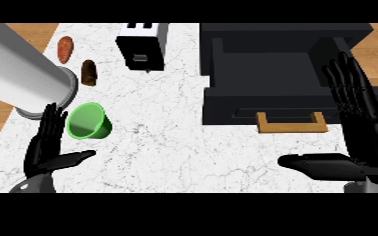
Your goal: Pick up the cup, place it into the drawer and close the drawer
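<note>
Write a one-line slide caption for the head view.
Both hands open, left beside the green cup, right by the open black drawer on the marble counter.

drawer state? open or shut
Open. The dark drawer with the wooden handle is pulled out from its cabinet, its hollow inside showing. The green cup isn't in it.

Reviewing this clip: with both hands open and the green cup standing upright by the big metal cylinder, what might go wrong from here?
1. The green cup stands upright next to the metal cylinder; the left robot hand could bump the cylinder or knock the cup away.
2. The open drawer sits far right, so the carry crosses the counter.
3. The right robot hand hovers by the wooden handle and may get in the way.
</note>
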